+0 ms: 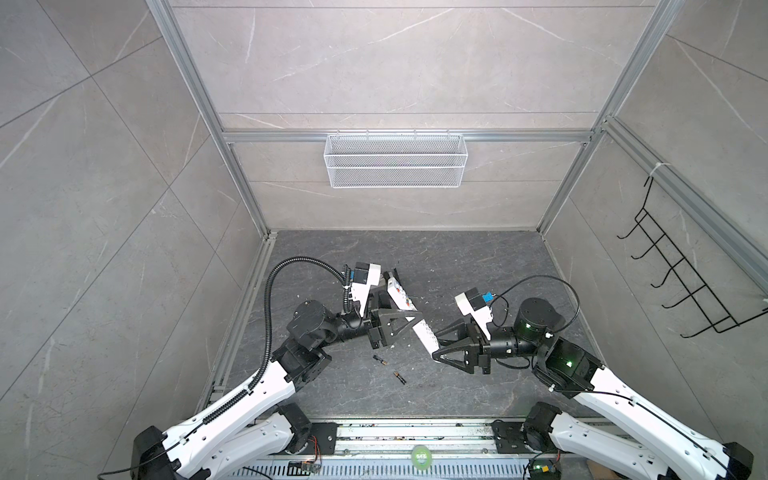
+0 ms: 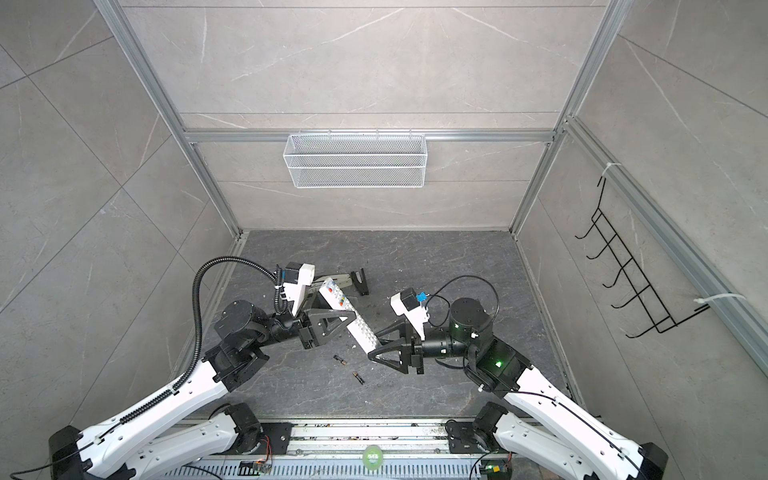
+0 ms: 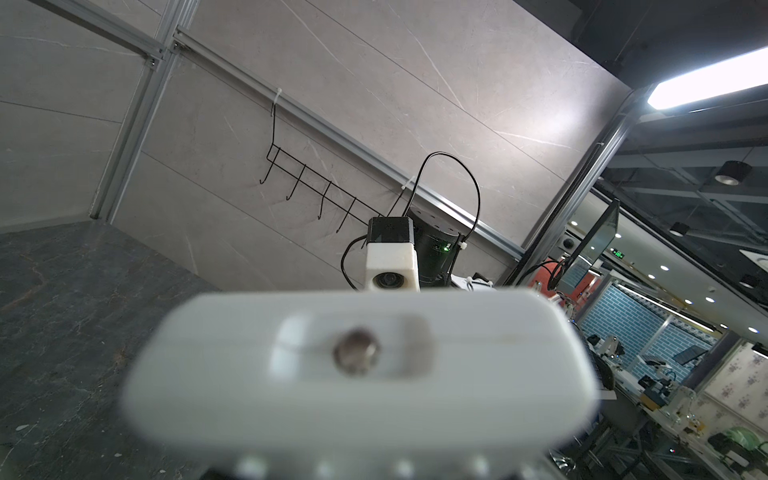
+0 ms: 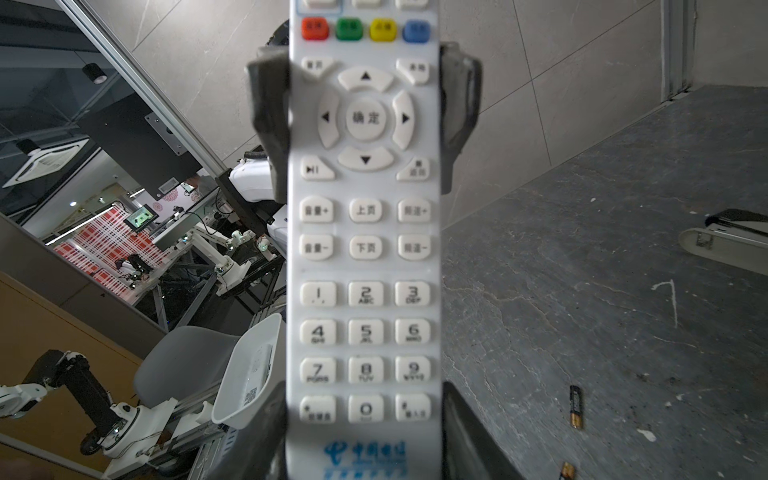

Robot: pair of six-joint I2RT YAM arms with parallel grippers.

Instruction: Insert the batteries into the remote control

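1. Remote control (image 1: 424, 336): it is held in the air above the middle of the table (image 1: 478, 266), button side up. It runs aslant from far left to near right in both top views, and no part of it rests on the table.
2. The right gripper (image 1: 435, 344) is clenched on the remote's near end, the one with the blue logo. In the right wrist view the keypad (image 4: 365, 249) stretches away between the gripper's black fingers.
3. The left gripper (image 1: 409, 320) grasps the remote farther up. Its grey pads (image 4: 268, 108) press against both long edges beside the arrow keys, just short of the red, green, yellow and blue keys.
4. In the left wrist view the remote's front end (image 3: 361, 353), blurred, with a small round emitter, fills the lower part.
5. The batteries (image 1: 379, 360) (image 1: 400, 377) lie flat on the table between the two arms, nearer the near edge than the remote. They are close together but not touching.
6. A beige-and-black stapler (image 4: 706, 243) lies on the table beyond the remote, in the far half, left of the middle.
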